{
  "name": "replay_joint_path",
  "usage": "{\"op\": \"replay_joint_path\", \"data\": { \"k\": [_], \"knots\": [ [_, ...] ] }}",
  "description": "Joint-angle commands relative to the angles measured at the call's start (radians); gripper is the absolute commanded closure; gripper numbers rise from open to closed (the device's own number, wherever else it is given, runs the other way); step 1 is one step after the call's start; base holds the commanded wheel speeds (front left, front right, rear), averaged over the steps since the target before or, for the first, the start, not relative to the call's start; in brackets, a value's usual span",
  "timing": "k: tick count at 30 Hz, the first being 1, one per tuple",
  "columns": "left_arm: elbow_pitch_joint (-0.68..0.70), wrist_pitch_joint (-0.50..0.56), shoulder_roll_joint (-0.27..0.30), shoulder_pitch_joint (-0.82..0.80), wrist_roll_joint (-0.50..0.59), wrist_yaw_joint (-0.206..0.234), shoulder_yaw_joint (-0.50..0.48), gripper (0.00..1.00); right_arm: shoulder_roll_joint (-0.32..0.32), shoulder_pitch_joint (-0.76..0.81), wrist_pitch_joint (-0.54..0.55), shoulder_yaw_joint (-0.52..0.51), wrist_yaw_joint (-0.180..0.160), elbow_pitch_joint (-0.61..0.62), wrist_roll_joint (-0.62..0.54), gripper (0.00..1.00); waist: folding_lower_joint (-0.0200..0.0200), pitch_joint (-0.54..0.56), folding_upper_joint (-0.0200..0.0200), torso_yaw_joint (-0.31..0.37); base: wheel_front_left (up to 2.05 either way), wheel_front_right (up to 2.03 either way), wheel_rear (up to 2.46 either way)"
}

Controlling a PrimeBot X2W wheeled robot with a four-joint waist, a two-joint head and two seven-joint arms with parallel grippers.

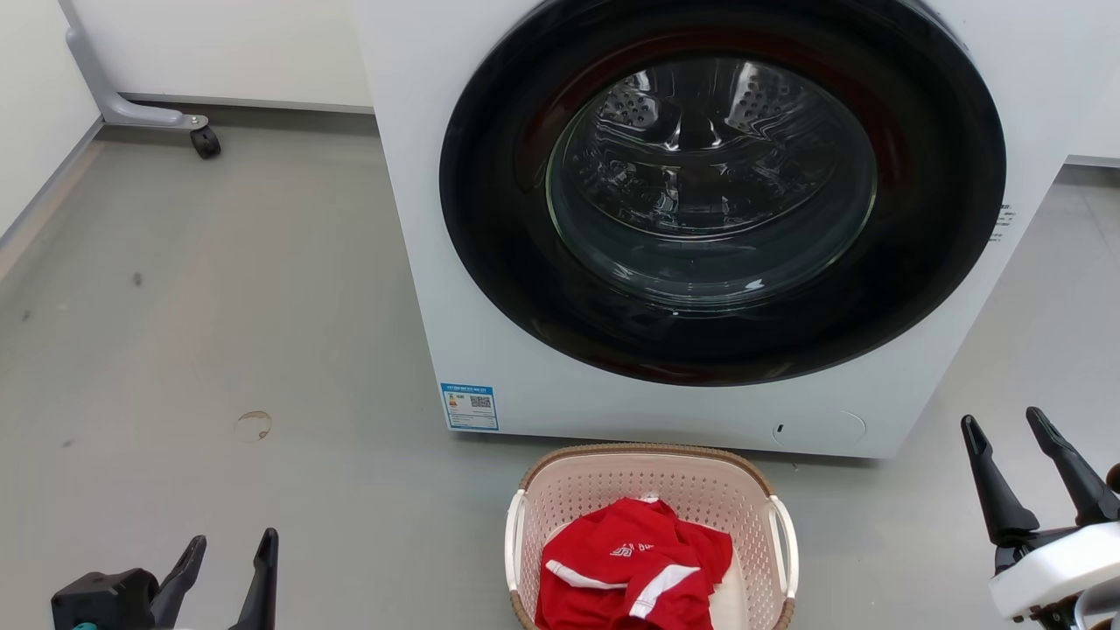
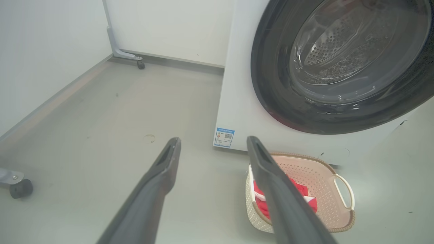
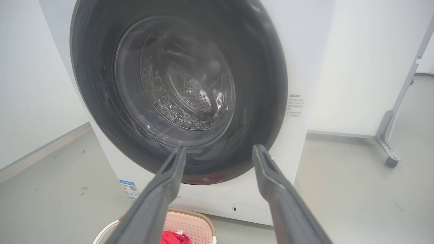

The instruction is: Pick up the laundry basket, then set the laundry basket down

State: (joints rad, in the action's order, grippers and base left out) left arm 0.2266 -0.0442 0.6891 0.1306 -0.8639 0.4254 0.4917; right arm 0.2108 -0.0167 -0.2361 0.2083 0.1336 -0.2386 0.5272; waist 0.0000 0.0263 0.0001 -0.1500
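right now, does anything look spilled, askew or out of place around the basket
Nothing stands out. The laundry basket sits upright before the washing machine, the red garment inside it; only a faint ring mark stains the floor.

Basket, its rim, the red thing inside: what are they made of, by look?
Laundry basket: likely moulded plastic, matte pale pink; regular punched holes show it. Rim: brown, woven look, probably imitation wicker in plastic, not certain. Red garment: soft fabric, creased and bunched, with white stripes; fibre cannot be told.
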Motion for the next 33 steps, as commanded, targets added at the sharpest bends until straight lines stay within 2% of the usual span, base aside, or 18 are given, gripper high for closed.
{"op": "replay_joint_path", "data": {
  "k": [1, 12, 13, 18, 24, 27, 33],
  "knots": [
    [0.016, -0.008, 0.030, -0.073, 0.001, -0.003, -0.041, 0.00, 0.029, -0.025, 0.005, 0.012, -0.003, 0.025, -0.007, 0.00, 0.0000, 0.000, -0.0001, 0.000, 0.00, 0.00, 0.00],
    [0.018, -0.008, 0.034, -0.080, 0.012, -0.013, -0.026, 0.00, 0.033, -0.025, 0.009, 0.014, -0.003, 0.029, -0.007, 0.00, 0.0000, -0.004, -0.0001, -0.004, 0.00, 0.00, 0.00],
    [-0.001, 0.000, 0.001, -0.014, 0.002, -0.009, 0.015, 1.00, 0.000, 0.000, 0.008, 0.001, 0.000, 0.000, 0.000, 1.00, 0.0000, -0.004, -0.0001, -0.004, 0.00, 0.00, 0.00],
    [-0.047, 0.007, -0.066, 0.010, -0.007, -0.011, 0.043, 1.00, -0.054, 0.034, 0.011, 0.014, 0.001, -0.041, 0.010, 1.00, 0.0000, -0.004, -0.0001, -0.003, 0.00, 0.00, 0.00],
    [-0.064, 0.009, -0.090, 0.001, -0.047, -0.037, 0.017, 1.00, -0.058, 0.031, 0.026, 0.000, 0.001, -0.036, 0.064, 1.00, 0.0023, -0.003, -0.0001, 0.005, 0.00, 0.00, 0.00],
    [-0.079, 0.012, -0.106, -0.007, -0.074, -0.054, -0.001, 1.00, -0.060, 0.026, 0.036, -0.010, 0.000, -0.037, 0.099, 1.00, 0.0003, -0.006, -0.0001, 0.010, 0.00, 0.00, 0.00],
    [-0.102, 0.016, -0.130, -0.021, -0.113, -0.081, -0.028, 1.00, -0.065, 0.018, 0.052, -0.025, 0.000, -0.037, 0.152, 1.00, 0.0001, -0.007, -0.0001, 0.017, 0.00, 0.00, 0.00]
  ]
}}
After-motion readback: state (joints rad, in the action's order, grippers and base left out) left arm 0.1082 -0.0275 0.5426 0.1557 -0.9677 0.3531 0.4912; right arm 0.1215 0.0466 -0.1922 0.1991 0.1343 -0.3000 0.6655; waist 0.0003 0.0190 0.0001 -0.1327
